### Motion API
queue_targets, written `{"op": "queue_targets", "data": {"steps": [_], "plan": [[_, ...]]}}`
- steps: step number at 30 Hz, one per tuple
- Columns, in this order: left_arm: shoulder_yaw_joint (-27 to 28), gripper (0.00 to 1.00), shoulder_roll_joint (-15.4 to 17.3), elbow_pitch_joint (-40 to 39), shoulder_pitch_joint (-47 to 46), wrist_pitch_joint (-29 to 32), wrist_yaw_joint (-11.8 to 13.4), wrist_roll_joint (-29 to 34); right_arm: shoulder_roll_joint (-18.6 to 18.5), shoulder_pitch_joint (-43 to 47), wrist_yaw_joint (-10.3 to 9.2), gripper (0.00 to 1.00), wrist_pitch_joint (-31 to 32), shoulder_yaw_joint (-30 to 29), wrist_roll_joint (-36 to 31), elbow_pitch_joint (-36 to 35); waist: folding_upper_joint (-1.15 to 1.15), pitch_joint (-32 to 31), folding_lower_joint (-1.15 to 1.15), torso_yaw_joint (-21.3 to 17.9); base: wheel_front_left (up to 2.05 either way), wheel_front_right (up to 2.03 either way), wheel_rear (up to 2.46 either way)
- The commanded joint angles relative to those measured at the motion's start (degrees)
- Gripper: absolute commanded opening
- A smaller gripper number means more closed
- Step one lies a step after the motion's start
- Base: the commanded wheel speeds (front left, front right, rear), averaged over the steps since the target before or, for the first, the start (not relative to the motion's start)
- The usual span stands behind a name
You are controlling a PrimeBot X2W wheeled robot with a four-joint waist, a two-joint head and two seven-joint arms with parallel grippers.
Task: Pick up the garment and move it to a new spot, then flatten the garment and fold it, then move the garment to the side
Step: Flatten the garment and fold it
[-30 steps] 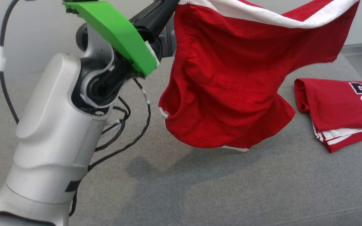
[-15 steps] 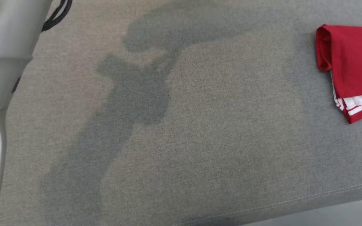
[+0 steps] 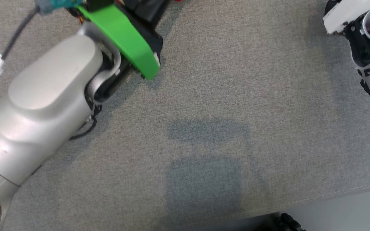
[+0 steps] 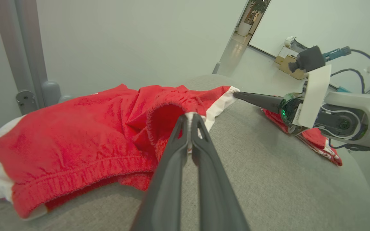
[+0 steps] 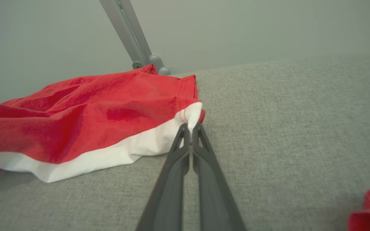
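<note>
Between the pressed-together fingers of the left gripper (image 4: 190,116) sits a white scrap of hem from the red garment (image 4: 85,134). To its right, the right gripper (image 5: 190,127), closed the same way, pinches the white-banded corner. Ahead and left of both tips the garment sags onto the grey cushion (image 4: 268,173), its far side lost in folds. Past the right gripper, that arm partly blocks a folded red jersey (image 4: 315,138). A second ago the garment hung in the air. The head camera has since swung down, and both grippers (image 3: 53,96) run off its top edge.

Matt red cloth garment (image 4: 75,134), coarse grey woven fabric surface (image 3: 236,96)
</note>
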Motion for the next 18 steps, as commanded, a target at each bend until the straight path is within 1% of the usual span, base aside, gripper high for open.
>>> {"op": "queue_targets", "data": {"steps": [1,4,5,6,9,13,18], "plan": [[-1.6,0.0,1.4,-2.7,3.4,-0.4,0.0,-1.8,-1.9,2.3,-0.01,0.0,0.0,1.5,2.1,-0.8,0.0,-0.7,-0.02,0.0,0.0,0.0,0.0],[-3.4,0.0,3.8,-6.0,8.2,-0.4,0.0,-3.2,-4.6,6.1,-0.02,0.0,0.3,3.8,5.5,-2.4,0.0,-3.1,-0.02,-0.1,0.0,0.0,0.0],[-4.4,0.0,4.9,-7.7,11.3,-0.4,0.0,-2.3,-6.6,8.9,-0.02,0.0,0.3,5.0,7.5,-3.9,0.0,-4.8,-0.02,0.0,0.0,0.0,0.0],[-4.4,0.0,4.9,-7.7,11.3,-0.4,0.0,-2.3,-6.6,8.9,-0.02,0.0,0.3,5.0,7.5,-3.9,0.0,-4.8,-0.02,0.0,0.0,0.0,0.0],[-5.2,0.0,6.4,-9.5,15.8,-0.4,0.0,-1.0,-9.3,13.2,-0.02,0.0,-0.3,7.0,9.8,-6.3,0.0,-7.6,-0.02,-0.1,0.0,0.0,0.0],[-5.5,0.0,8.0,-11.9,21.7,-0.4,0.0,1.2,-13.3,19.3,-0.02,0.0,-0.6,9.8,13.1,-12.1,0.0,-11.6,-0.02,0.2,0.0,0.0,0.0],[-3.7,0.0,9.9,-14.9,28.5,-0.4,0.0,2.1,-19.5,26.9,-0.02,0.0,-2.7,10.9,16.7,-18.8,0.0,-15.7,-0.02,1.1,0.0,0.0,0.0]]}}
